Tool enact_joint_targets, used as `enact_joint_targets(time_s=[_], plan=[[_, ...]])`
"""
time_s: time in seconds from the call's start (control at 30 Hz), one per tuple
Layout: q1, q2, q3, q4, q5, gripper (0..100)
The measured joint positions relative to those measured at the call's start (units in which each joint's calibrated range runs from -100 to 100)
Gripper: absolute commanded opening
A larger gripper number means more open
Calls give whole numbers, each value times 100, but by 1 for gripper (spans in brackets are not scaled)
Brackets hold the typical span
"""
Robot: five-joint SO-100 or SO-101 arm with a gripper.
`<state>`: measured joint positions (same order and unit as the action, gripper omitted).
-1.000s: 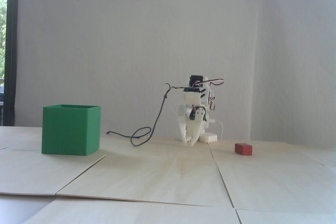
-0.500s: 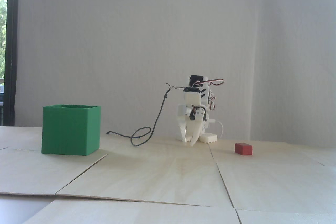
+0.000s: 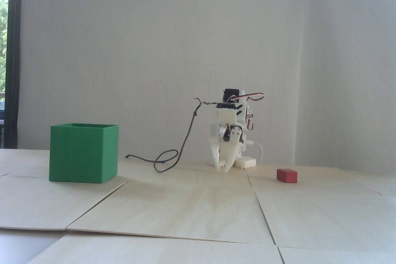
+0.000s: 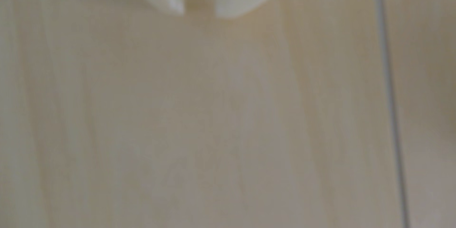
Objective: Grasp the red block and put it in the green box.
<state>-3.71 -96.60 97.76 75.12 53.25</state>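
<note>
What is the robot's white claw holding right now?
Nothing. The white two-finger gripper points down at the pale wooden table with only a small empty gap between its tips. The small dark-red rectangular block lies untouched to its right in the fixed view.

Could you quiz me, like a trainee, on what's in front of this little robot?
1. True or false: the red block is inside the green box.
2. In the fixed view, the block lies on which side of the gripper: A) left, B) right?
3. Fill in: the gripper holds ____.

Key: 1 false, the block lies on the wooden table, apart from the box. 2 B. 3 nothing; the wrist view shows only bare wood beneath its fingertips.
</note>
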Motion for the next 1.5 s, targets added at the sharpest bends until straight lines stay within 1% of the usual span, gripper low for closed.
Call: enact_joint_targets(time_s=[0.83,1.03,1.13,1.3,1.5], plan=[[-53,0,0,0,0,3],[-1207,0,0,0,-15,2],[-2041,0,0,0,-57,2],[-3546,0,0,0,-581,3],[-4326,0,-152,67,-1115,3]])
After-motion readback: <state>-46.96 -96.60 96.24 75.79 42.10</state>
